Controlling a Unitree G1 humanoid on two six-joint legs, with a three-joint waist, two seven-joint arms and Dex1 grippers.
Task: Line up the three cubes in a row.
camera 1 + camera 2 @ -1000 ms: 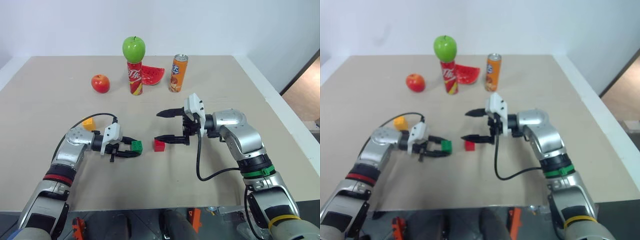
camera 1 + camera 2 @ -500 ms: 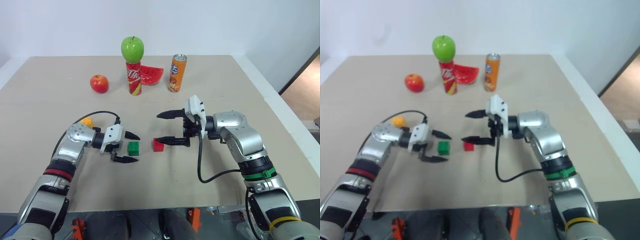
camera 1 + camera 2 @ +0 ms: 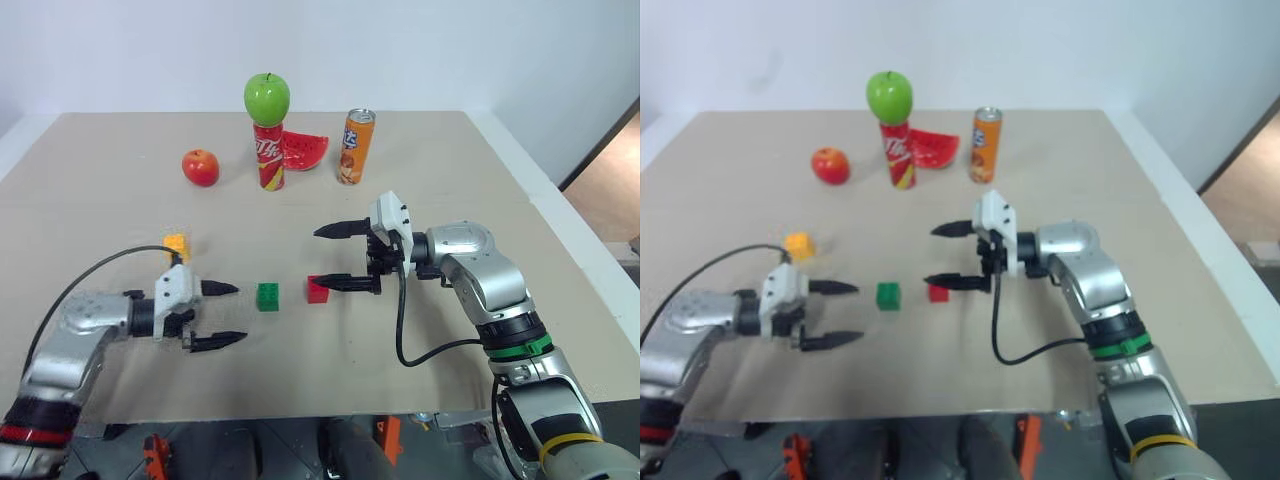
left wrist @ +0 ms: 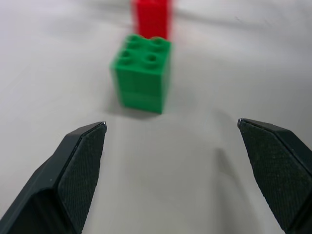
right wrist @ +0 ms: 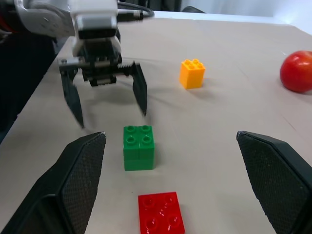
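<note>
**Cubes: two paired, one waiting**

Green cube (image 3: 267,296) sits just beside the red cube (image 3: 318,290) on the table (image 3: 450,170), apparently the start of the row. The yellow-orange cube (image 3: 176,245) lies apart, unaligned. Left gripper (image 3: 222,314), fingers spread and empty, faces the green cube without touching; right gripper (image 3: 343,257) hangs open, its lower finger by the red cube.

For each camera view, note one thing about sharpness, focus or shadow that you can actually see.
Left wrist view: the green cube is fairly sharp, while the red cube behind it is out of focus. Right wrist view: the left gripper looks slightly smeared, but the yellow-orange cube is crisp. Left eye view: lighting is soft, with only faint shadows beside the cubes on the table.
</note>
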